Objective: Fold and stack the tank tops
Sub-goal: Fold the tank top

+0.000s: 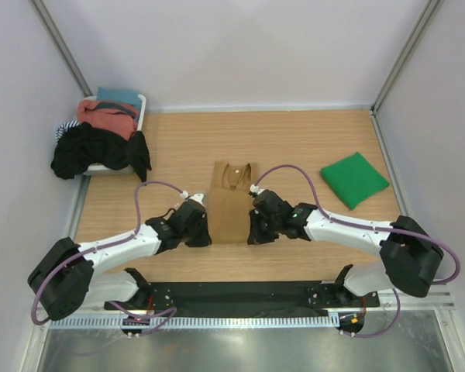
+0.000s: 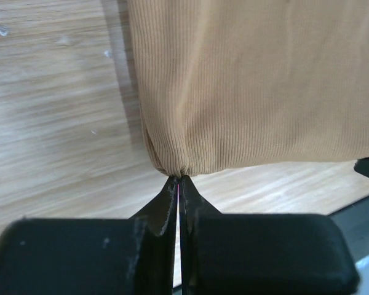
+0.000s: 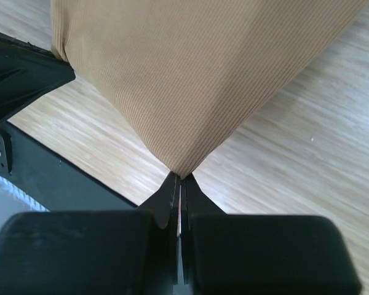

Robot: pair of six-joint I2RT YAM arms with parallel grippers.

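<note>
**While both grippers pinch its near corners, the tan tank top stretches between them**

Where the left gripper (image 1: 207, 235) meets the cloth, its fingers are pressed together on the near left corner of the tan tank top (image 1: 231, 211) — the ribbed fabric gathers into a small pucker right at the fingertips. The right gripper (image 1: 253, 232) is likewise clamped tight on the near right corner, and the cloth fans out from that pinch in a taut wedge. Between the two tools the garment lies as a narrow strip on the wooden table (image 1: 294, 139), its neck and straps at the end farthest from both. A folded green tank top (image 1: 354, 179) rests well apart, beyond the right gripper on its outer side. Far beyond the left gripper, on its outer side, a white basket (image 1: 142, 106) holds a heap of dark, red and teal clothes.
</note>
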